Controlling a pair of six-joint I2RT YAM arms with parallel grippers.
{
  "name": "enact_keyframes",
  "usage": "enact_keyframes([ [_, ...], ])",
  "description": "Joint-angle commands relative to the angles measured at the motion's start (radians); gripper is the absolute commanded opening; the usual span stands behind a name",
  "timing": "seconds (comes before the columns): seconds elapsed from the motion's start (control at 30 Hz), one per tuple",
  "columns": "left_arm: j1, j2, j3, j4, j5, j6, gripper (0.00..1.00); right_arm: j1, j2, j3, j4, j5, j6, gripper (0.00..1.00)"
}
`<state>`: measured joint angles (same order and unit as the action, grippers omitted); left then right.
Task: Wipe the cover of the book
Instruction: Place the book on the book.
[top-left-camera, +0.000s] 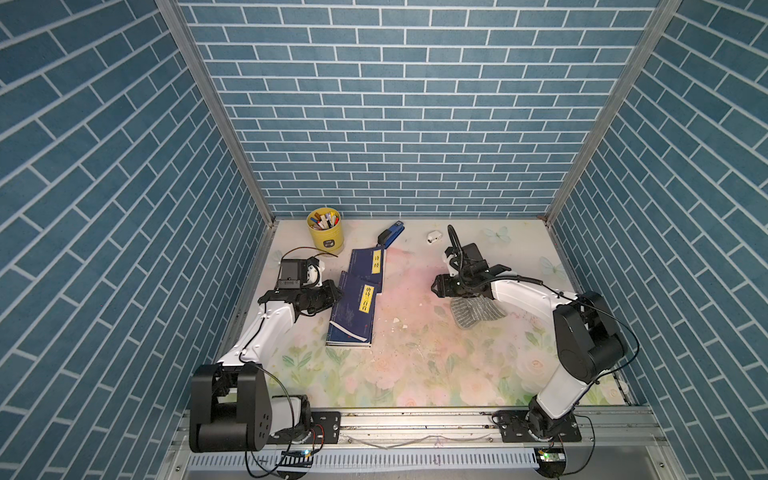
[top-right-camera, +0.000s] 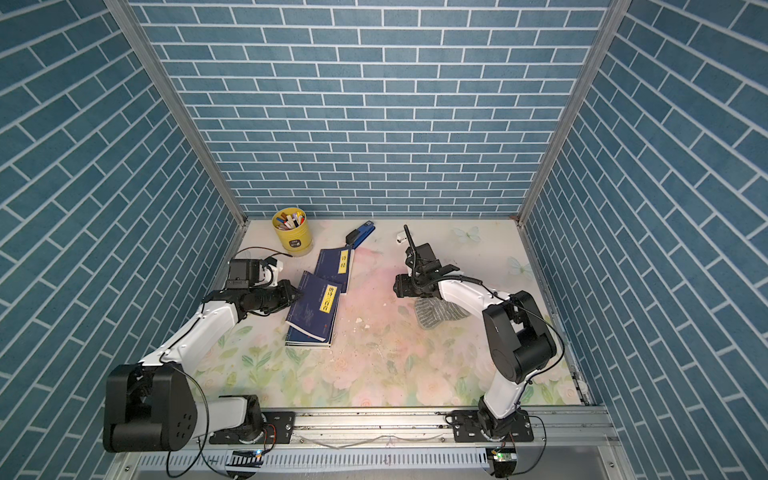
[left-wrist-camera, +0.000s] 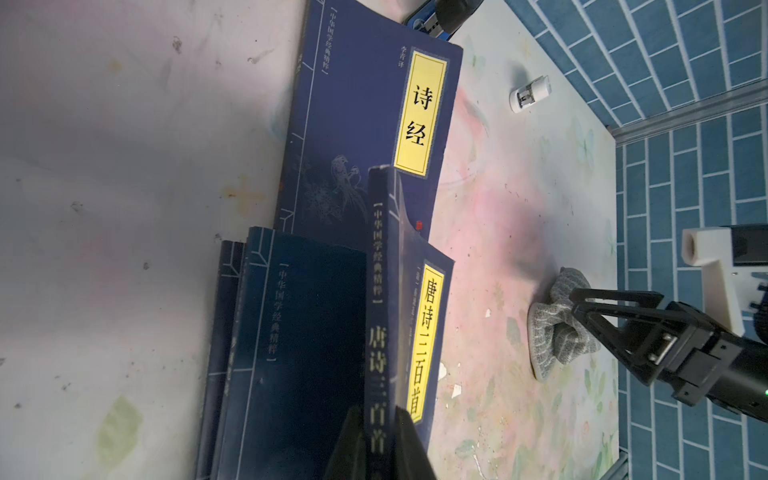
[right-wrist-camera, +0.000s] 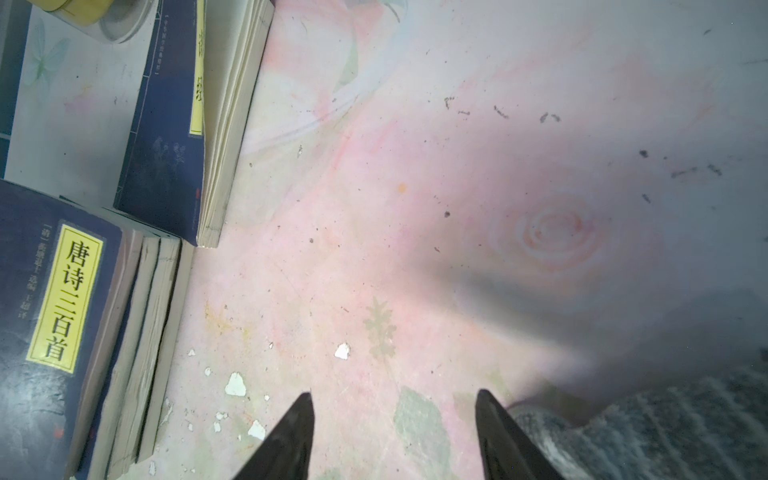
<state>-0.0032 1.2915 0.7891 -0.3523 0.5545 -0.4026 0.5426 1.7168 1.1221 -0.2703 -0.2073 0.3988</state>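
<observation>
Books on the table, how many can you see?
4, as far as shows. The 诗经 book lies by the blue stapler. Three form a stack nearer the front, the top book pinched at its spine by the left claw. Others might hide underneath.

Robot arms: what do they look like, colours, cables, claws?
The left arm and right arm have white shells, bulky black joints and thin black cables looping alongside. The left claw and right claw are black, with tapered pointed fingers and a white mount behind each.
</observation>
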Motion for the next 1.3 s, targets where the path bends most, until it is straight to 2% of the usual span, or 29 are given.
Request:
enact_keyframes([
  [0.0, 0.003, 0.01, -0.03, 0.019, -0.044, 0.0, 0.0, -0.007, 0.012, 0.023, 0.002, -0.006, -0.04, 0.62],
  [0.37, 0.003, 0.006, -0.1, 0.054, -0.07, -0.025, 0.0, -0.006, 0.029, 0.028, -0.001, -0.01, -0.04, 0.62],
  [0.57, 0.003, 0.005, -0.101, 0.047, -0.103, -0.034, 0.06, -0.006, 0.029, 0.029, -0.003, -0.011, -0.039, 0.62],
  [0.83, 0.003, 0.034, -0.096, 0.041, -0.126, -0.032, 0.21, -0.007, 0.027, 0.025, -0.003, -0.014, -0.04, 0.62],
  [1.27, 0.003, 0.064, -0.074, 0.016, -0.162, -0.003, 0.32, -0.006, 0.023, 0.02, -0.005, -0.009, -0.044, 0.63],
])
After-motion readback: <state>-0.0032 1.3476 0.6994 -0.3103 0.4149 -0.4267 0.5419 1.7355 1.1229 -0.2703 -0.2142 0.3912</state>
